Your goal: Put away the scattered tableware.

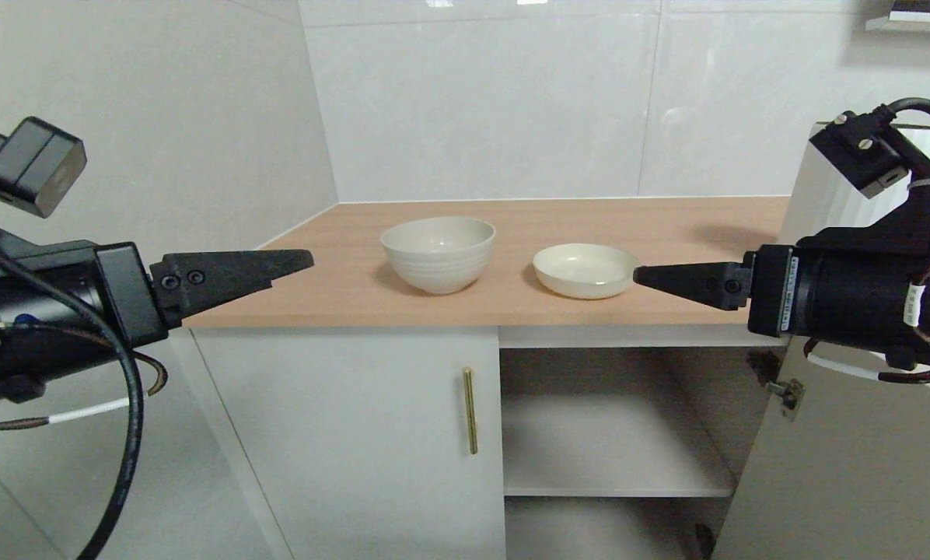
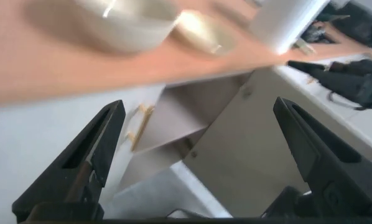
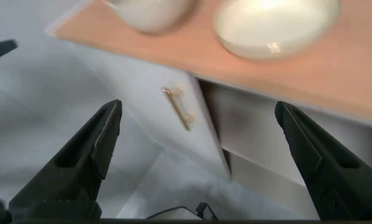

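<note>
Head view has both arms held level before the counter point(image 1: 340, 299), pointing inward at each other. Off the near left corner hangs the left end effector point(image 1: 298, 263); the right end effector point(image 1: 645, 275) is near the right rim of the dish point(image 1: 585, 268). Wrist views show both spread wide. On the counter the bowl point(image 1: 438, 253) sits left of the dish, apart, above the closed cabinet point(image 1: 613, 420) door.

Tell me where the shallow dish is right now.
Head view: the shallow dish sits on the wooden counter near its front edge, to the robot's right of the deep bowl, above the open cupboard.
</note>
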Controlling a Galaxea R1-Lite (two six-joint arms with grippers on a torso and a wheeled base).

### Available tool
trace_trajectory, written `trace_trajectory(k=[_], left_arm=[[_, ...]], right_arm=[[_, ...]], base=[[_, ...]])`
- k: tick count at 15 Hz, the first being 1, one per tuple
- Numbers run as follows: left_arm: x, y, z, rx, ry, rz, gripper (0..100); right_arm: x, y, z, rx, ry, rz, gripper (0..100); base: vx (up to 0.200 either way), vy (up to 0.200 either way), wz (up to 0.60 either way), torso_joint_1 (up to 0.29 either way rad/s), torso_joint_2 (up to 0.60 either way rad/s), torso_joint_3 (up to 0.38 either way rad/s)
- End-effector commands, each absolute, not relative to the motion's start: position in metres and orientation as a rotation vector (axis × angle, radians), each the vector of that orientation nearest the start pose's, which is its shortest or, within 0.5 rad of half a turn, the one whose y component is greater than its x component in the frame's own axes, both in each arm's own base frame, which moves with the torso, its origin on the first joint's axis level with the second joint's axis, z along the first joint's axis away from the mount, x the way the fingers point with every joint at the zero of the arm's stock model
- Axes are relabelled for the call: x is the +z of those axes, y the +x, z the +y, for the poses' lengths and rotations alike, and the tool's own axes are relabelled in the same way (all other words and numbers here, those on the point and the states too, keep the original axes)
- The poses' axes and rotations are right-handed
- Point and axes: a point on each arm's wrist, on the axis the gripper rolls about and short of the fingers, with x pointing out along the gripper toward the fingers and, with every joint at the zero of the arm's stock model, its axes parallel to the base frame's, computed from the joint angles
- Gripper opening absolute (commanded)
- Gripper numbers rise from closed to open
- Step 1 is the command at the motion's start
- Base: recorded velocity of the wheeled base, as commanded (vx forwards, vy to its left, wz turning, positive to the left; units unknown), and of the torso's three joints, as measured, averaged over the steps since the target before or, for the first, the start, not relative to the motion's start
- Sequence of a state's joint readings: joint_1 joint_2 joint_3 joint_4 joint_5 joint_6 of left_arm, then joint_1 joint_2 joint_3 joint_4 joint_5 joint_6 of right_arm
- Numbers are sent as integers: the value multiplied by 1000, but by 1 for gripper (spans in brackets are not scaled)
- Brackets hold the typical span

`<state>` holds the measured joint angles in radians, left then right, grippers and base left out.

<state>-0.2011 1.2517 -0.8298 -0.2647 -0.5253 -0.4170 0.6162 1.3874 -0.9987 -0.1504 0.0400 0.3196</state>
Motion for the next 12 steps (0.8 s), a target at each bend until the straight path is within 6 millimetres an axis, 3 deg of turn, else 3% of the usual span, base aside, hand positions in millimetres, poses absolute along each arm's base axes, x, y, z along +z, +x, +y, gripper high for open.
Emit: trace_trajectory(k=[1,7,10,12], left_arm=[[261,202,-53,-675,-429,341,100],[253,257,-65,-654,-438,408,100],[246,267,-70,-643,-474,463,100],[250,280,-82,-538,-589,540,100]], right_arm=[[270,199,140,600,233,354,100],[257,231,143,546,223,360,100],[254,256,150,478,208,392,100],[255,275,158,319,243,489,100]], base=[[0,0,0,144,-510,-286],[0,0,0,179,-452,-280],[0,0,0,64,-128,-82],[0,0,0,0,0,0]])
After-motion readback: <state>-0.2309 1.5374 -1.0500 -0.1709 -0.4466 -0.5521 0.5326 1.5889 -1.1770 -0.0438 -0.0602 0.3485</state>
